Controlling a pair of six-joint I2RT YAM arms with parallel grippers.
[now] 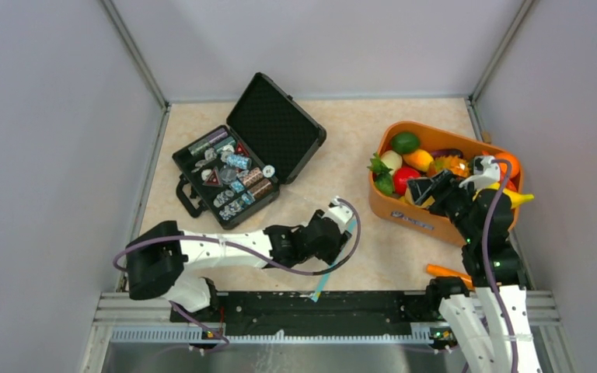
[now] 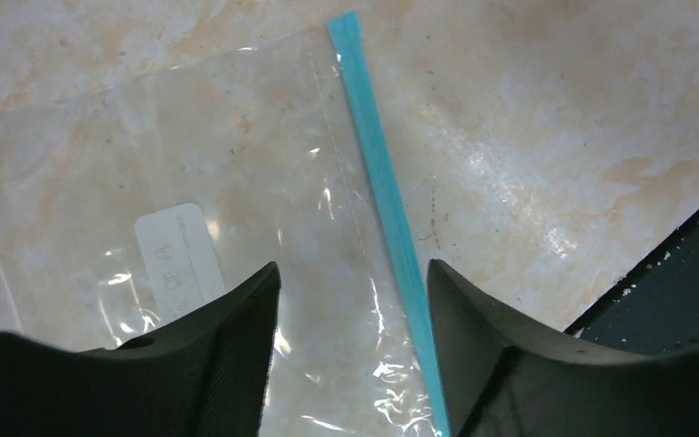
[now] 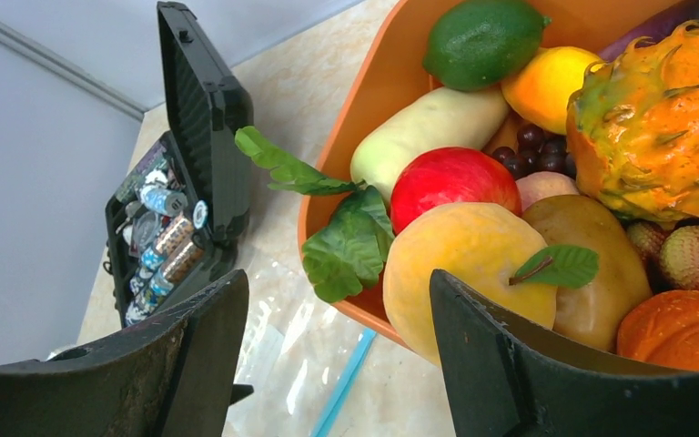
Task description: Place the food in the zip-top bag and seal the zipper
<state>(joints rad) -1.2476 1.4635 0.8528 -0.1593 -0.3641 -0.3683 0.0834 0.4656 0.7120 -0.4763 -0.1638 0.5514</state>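
The zip-top bag (image 2: 237, 182) lies flat on the table, clear, with a white label (image 2: 180, 255). Its teal zipper (image 2: 382, 182) runs along its right edge. My left gripper (image 2: 355, 282) is open and empty just above the bag, straddling the zipper edge; it also shows in the top view (image 1: 334, 233). The zipper's end (image 1: 322, 281) shows below it. The food fills the orange basket (image 1: 404, 214): a lime (image 3: 482, 41), a red fruit (image 3: 455, 177), a yellow fruit (image 3: 464, 264). My right gripper (image 3: 339, 282) is open and empty at the basket's near left rim, beside the yellow fruit.
An open black case (image 1: 241, 163) of small wrapped items stands at the back left. An orange carrot-like stick (image 1: 449, 272) lies by the right arm's base. A black rail (image 1: 319, 303) runs along the table's near edge. Grey walls enclose the table.
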